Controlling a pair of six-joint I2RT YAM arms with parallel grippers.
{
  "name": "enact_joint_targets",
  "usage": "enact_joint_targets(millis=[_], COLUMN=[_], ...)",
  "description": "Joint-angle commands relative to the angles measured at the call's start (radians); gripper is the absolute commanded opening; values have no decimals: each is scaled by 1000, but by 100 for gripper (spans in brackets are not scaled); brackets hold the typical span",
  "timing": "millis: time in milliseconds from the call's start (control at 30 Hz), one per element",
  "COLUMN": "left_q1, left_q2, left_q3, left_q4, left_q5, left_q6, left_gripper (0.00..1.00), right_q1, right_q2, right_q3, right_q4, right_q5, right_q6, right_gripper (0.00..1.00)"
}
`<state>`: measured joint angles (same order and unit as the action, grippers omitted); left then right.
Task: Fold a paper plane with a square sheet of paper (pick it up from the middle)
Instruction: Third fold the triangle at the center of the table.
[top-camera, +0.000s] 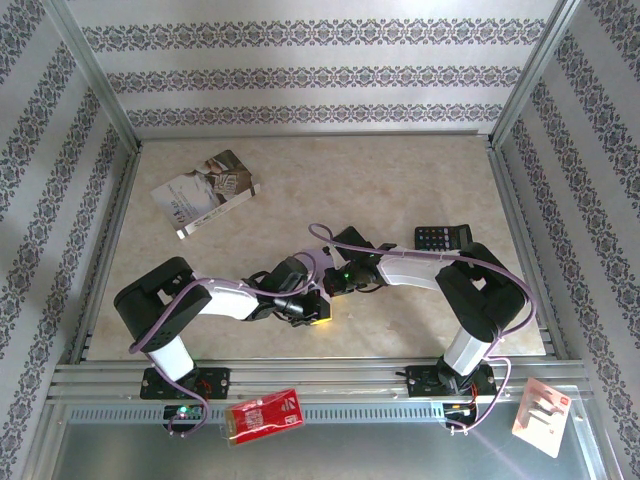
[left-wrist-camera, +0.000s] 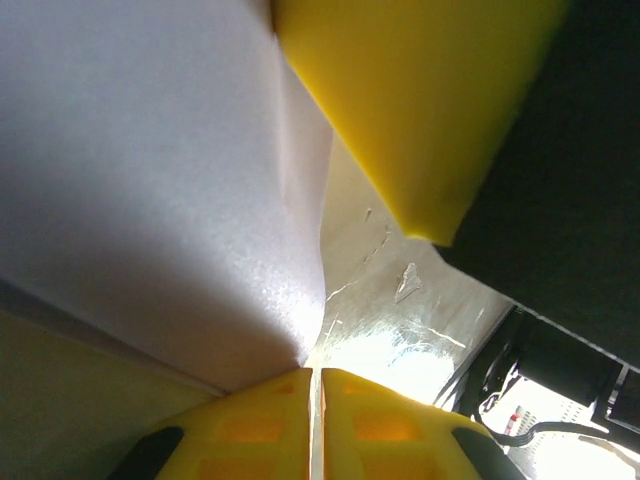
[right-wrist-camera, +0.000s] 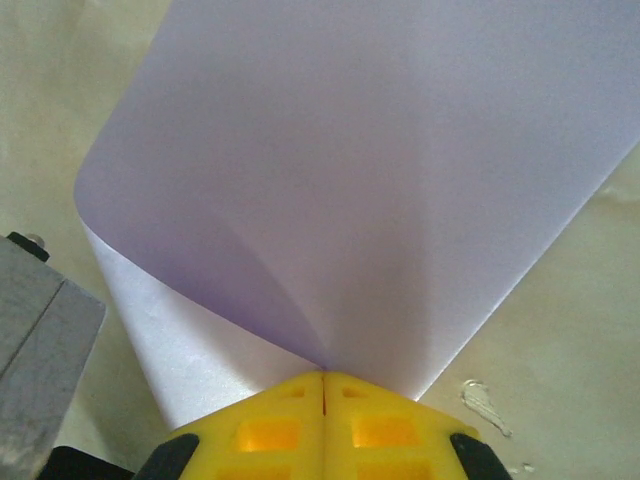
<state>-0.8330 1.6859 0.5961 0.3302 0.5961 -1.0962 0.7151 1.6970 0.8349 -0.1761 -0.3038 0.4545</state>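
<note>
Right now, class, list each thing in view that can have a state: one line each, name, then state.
square sheet of paper: bent into a soft curl, pinched at its edge by both tools
left tool: shut on the paper
right tool: shut on the paper
printed booklet: closed, lying flat
calculator: lying flat, keys up
red packet: lying on the front rail

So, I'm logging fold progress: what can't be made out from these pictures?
- Right wrist: the square sheet of paper runs past the top and right edges; the right gripper covers its near tip.
- Left wrist: the paper is blurred, too close; the left gripper hides its edge.
- Top external: its outline and folds, hidden under both wrists.
</note>
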Motion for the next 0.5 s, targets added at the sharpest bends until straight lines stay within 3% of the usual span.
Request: enact_joint_targets(millis=[0, 167, 467], left_q1=[-25, -25, -30], left_q2=[-35, -86, 7], left_q3=[34, 44, 62], left_q4=[-129, -138, -131], left_q5=[-47, -77, -69], left_q6=[67, 72, 88], left_gripper=[10, 10, 9], right_q1=[1, 0, 1], right_q2=[21, 18, 12], right_q3=[-40, -41, -43], right_q4=[-58, -57, -61], right_q5=[25, 25, 26], right_q6=[13, 14, 14], right_gripper=[0, 0, 0])
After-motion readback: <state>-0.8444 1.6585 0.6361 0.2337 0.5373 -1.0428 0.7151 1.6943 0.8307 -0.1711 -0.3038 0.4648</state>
